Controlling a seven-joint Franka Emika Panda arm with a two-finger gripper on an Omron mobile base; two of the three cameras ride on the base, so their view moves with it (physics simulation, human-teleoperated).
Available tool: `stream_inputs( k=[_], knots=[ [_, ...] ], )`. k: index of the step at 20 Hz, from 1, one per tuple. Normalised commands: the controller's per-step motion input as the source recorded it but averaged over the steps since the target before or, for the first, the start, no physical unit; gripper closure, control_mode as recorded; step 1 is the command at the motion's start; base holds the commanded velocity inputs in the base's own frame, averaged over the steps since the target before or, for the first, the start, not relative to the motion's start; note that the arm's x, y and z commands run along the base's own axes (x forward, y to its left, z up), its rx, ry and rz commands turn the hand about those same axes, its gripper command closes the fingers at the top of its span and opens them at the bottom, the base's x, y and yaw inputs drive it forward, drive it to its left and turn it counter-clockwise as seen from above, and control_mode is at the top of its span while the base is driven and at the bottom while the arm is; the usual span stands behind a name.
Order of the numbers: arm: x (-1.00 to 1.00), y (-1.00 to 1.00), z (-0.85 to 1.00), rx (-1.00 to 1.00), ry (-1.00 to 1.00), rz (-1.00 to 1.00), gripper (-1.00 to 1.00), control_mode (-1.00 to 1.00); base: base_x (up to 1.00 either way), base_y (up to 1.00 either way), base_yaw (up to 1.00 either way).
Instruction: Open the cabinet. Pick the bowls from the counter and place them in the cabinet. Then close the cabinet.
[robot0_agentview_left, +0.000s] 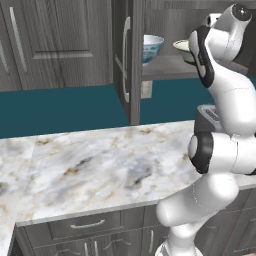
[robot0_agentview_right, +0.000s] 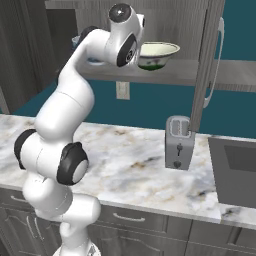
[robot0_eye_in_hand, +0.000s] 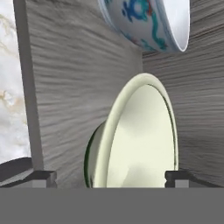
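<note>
The cabinet (robot0_agentview_left: 127, 60) stands open, its dark grey doors swung out (robot0_agentview_right: 207, 65). Both bowls rest on its shelf (robot0_agentview_right: 180, 72). The cream-green bowl (robot0_eye_in_hand: 140, 140) lies straight before my gripper (robot0_eye_in_hand: 111, 177), whose fingers (robot0_eye_in_hand: 43, 177) are spread wide on either side of it, open. This bowl (robot0_agentview_right: 157, 54) sits upright near the shelf's front edge, partly behind my arm (robot0_agentview_left: 182, 46). The blue-patterned bowl (robot0_agentview_left: 151, 47) stands beside it, deeper to the left (robot0_eye_in_hand: 148, 22). The marble counter (robot0_agentview_left: 75, 165) lies below.
A silver toaster (robot0_agentview_right: 179, 142) stands on the counter (robot0_agentview_right: 125, 165) under the right door. A dark cooktop (robot0_agentview_right: 235, 170) is set in at the far right. Low drawer cabinets (robot0_agentview_left: 87, 225) run beneath. A teal wall (robot0_agentview_left: 60, 107) backs the counter.
</note>
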Motion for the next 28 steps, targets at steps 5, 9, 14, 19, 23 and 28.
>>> stream_inputs(
  k=[5, 9, 14, 19, 23, 28],
  knots=[
    [-0.45, 0.19, 0.16, -0.07, -0.03, 0.06, -1.00, -1.00, 0.00, 0.00, 0.00],
    [-0.56, 0.30, 0.00, -0.08, 0.00, 0.08, -1.00, -1.00, 0.00, 0.00, 0.00],
    [-0.74, 0.14, 0.08, -0.06, -0.06, 0.06, -1.00, -1.00, 0.00, 0.00, 0.00],
    [-0.96, 0.00, 0.06, -0.02, -0.26, 0.01, -1.00, -1.00, 0.00, 0.00, 0.00],
    [-0.96, 0.00, 0.09, 0.00, -0.28, 0.00, -1.00, -1.00, 0.00, 0.00, 0.00],
    [-0.81, 0.11, 0.09, -0.02, -0.03, 0.00, -1.00, -1.00, 0.00, 0.00, 0.00]
  ],
)
